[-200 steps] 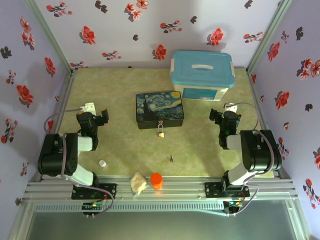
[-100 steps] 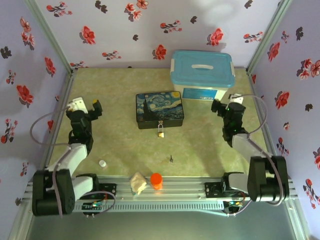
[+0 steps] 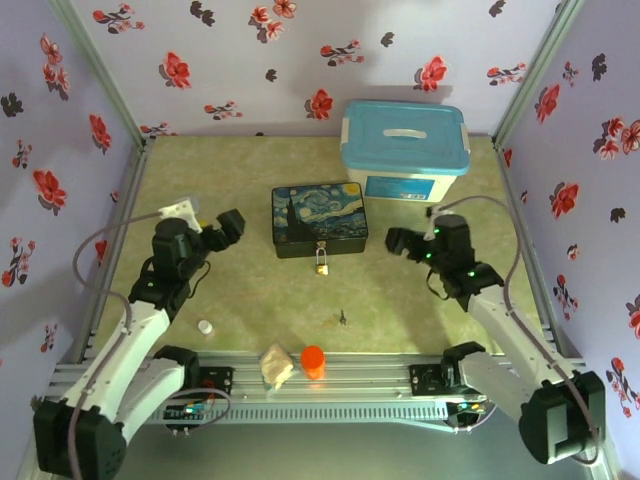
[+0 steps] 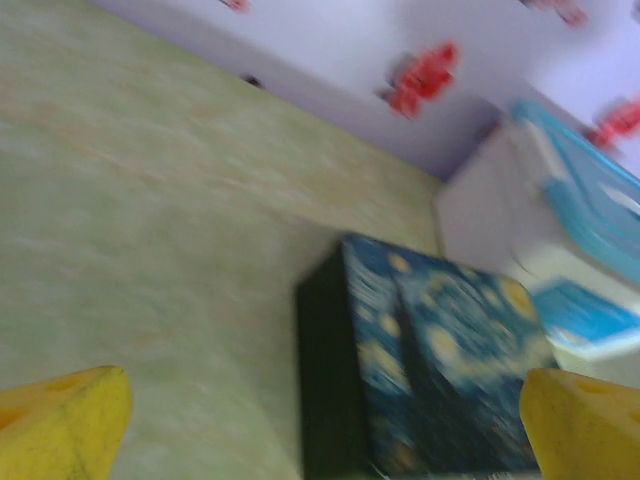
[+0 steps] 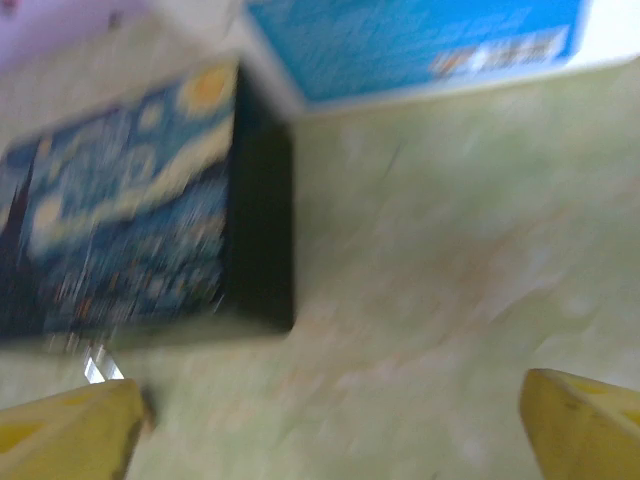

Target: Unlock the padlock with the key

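Arms swung inward; left gripper (image 3: 225,230), right gripper (image 3: 402,242) jaws wide, empty. Thin dark metal key (image 3: 343,318) untouched, small brass padlock (image 3: 320,262) unopened.

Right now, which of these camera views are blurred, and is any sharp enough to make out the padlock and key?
Top external view: sharp and evenly lit, the padlock and the key small but distinct. Left wrist view: motion-blurred, the painted tin smeared. Right wrist view: blurred too, the tin's picture streaked and the blue label unreadable.
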